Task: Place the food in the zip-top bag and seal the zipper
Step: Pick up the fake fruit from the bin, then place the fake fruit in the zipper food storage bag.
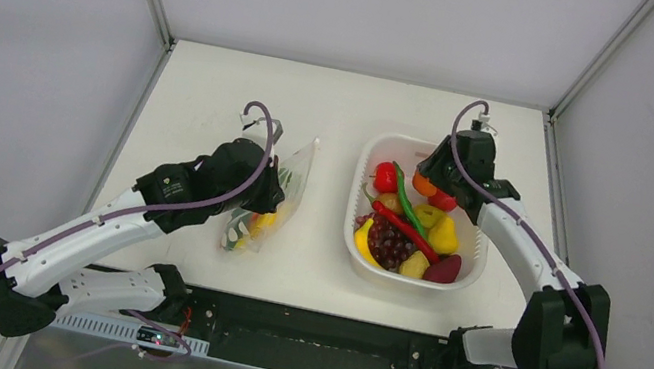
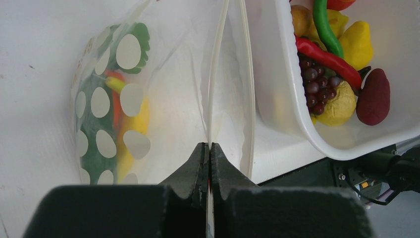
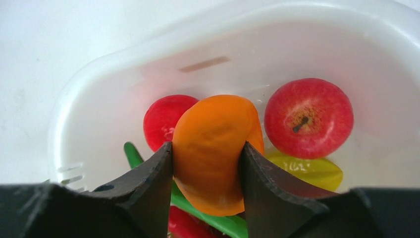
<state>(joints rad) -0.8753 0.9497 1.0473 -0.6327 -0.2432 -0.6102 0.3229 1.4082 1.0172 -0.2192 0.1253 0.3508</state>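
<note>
The left gripper [image 2: 209, 147] is pressed together on the zipper [image 2: 216, 69], pinching one lip of the bag [image 2: 168, 59]; the bag hangs from it just left of the basket [image 1: 366, 166], its mouth parted, with green, yellow and orange food [image 2: 141, 119] inside; the basket holds grapes [image 2: 317, 82], chillies and more; over its far end the right gripper [image 3: 207, 151] clamps an orange fruit [image 3: 213, 134], near a red apple [image 3: 308, 117].
</note>
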